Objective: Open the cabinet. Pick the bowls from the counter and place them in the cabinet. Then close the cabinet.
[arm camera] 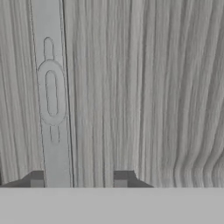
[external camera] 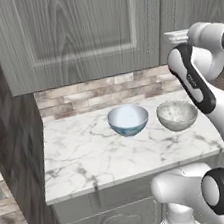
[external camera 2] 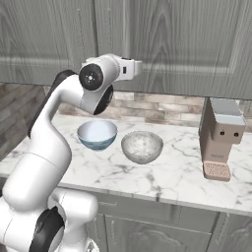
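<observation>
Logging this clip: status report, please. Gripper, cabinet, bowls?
Gripper open, facing the cabinet door beside its handle. Cabinet shut. Blue bowl and grey bowl on the counter. Nothing between gripper and door.

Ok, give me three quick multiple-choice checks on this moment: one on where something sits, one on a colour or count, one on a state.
1. Where is the light blue bowl relative to the speckled bowl in the right base view?
A. To its left on the counter
B. Stacked inside it
C. On the cabinet shelf

2. How many bowls are on the counter?
A. One
B. Two
C. Three

3. What state are the cabinet doors in?
A. Both wide open
B. One removed
C. Shut

Answers: 1 A, the two bowls sit side by side, apart, blue one on the left. 2 B, one blue and one speckled. 3 C, both panels lie flush; the gripper is open, facing the door with the bar handle ahead between its fingertips.
</observation>
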Controlling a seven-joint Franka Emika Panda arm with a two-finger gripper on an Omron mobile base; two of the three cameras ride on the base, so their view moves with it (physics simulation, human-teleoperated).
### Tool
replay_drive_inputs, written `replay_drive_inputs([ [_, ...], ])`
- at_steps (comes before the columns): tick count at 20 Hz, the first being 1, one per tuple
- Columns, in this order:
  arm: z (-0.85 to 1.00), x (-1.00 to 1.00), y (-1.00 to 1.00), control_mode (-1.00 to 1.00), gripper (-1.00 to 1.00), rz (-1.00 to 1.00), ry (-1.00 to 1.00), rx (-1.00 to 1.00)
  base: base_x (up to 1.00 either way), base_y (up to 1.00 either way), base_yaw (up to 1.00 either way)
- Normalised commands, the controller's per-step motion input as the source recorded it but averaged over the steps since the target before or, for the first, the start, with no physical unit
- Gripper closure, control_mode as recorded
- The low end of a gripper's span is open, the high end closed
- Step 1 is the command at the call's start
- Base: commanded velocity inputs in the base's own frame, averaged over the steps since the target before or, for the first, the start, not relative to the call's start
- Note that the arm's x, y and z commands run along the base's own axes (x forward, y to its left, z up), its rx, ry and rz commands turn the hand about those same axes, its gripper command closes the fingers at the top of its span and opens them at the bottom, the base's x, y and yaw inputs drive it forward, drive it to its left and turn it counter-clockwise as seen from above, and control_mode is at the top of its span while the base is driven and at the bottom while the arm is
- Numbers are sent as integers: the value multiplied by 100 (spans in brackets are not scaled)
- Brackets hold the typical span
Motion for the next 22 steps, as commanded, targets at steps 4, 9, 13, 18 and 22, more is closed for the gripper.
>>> replay_drive_inputs([
  [4, -71, 12, -100, -100, 100, -14, -3, 2, 0, 0, 0],
  [9, -49, -1, -100, -100, 100, -13, 0, 13, 0, 0, 0],
  [13, -20, -38, -100, -100, 100, -5, 4, 21, 0, 0, 0],
  [18, -19, -60, -100, -100, 100, -1, 7, 23, 0, 0, 0],
  [22, -19, -92, -100, -100, 100, 0, 1, 23, 0, 0, 0],
])
